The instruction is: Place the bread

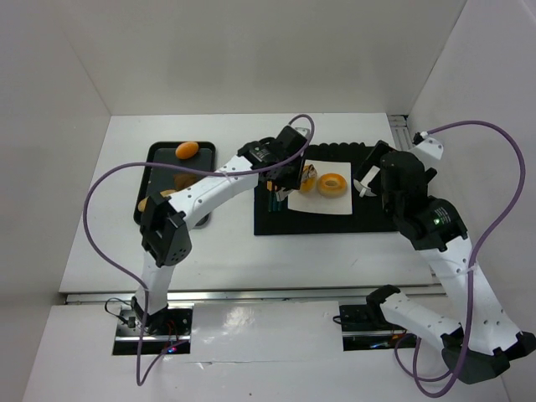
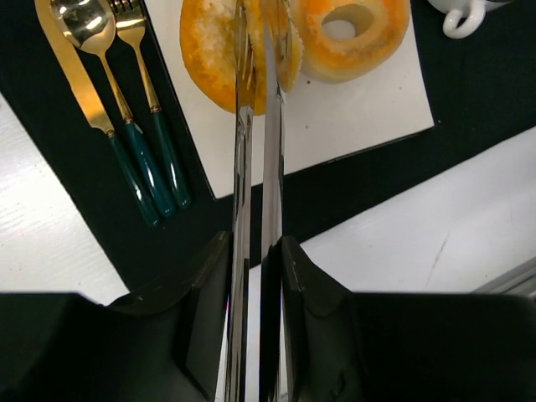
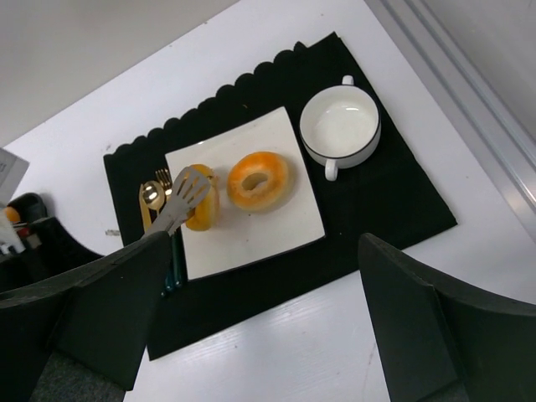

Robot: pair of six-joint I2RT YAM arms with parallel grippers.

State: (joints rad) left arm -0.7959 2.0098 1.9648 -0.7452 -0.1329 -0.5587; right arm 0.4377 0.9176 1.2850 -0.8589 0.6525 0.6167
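Two golden-orange ring breads are on the white square plate [image 1: 331,205]. One bread [image 1: 333,184] lies flat mid-plate and shows in the left wrist view [image 2: 347,33] and the right wrist view [image 3: 258,180]. The other bread [image 1: 308,178] stands on edge at the plate's left side, clamped between the blades of metal tongs [image 2: 255,167]; it also shows in both wrist views [image 2: 209,50] [image 3: 203,213]. My left gripper [image 1: 289,172] [image 2: 255,251] is shut on the tongs. My right gripper [image 1: 367,186] [image 3: 268,318] is open and empty, above the mat's right part.
The plate sits on a black placemat [image 1: 276,222] [image 3: 377,209]. Gold cutlery with green handles [image 2: 126,126] [image 3: 152,197] lies left of the plate, a white two-handled bowl [image 3: 339,130] to its right. A black tray [image 1: 155,155] with a small orange bun [image 1: 187,150] is at the left.
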